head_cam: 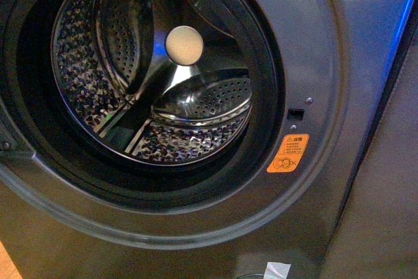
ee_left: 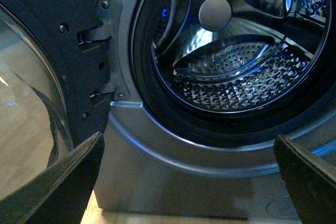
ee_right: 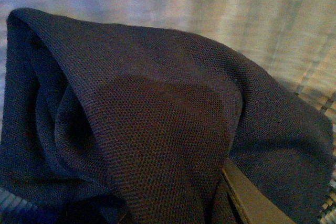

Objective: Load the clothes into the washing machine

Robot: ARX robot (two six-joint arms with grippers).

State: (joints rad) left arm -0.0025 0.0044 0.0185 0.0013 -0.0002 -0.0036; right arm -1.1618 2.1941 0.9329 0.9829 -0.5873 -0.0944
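The washing machine (head_cam: 326, 44) stands with its round port (head_cam: 140, 73) uncovered, and the front view looks straight into it. A black gasket (head_cam: 264, 83) rings the port. Inside it the perforated steel drum (head_cam: 78, 76) shines, with a pale round cap (head_cam: 185, 45) at the middle of its back wall and a ribbed paddle (head_cam: 202, 99) just below that cap. An orange sticker (head_cam: 288, 153) sits on the grey front panel just outside the port, at its lower right, with a small dark latch slot (head_cam: 296, 114) right above it. In the left wrist view the door (ee_left: 31, 103) hangs swung away from the port on its hinge (ee_left: 102, 51), with its glass bowl turned aside. The left gripper (ee_left: 189, 139) hovers in front of the port's lower rim with its jaws spread wide. Its two dark fingers (ee_left: 63, 182) stand well apart and nothing lies between them. The clothes (ee_right: 157, 119), a dark navy knit bunched in soft folds, show only in the right wrist view. They fill it against a pale striped surface (ee_right: 210, 9), so where they lie relative to the port cannot be told. The fabric drapes over the right gripper (ee_right: 189, 208), leaving only one tan finger (ee_right: 254, 200) showing. Whether that gripper is clamped on the cloth cannot be told.
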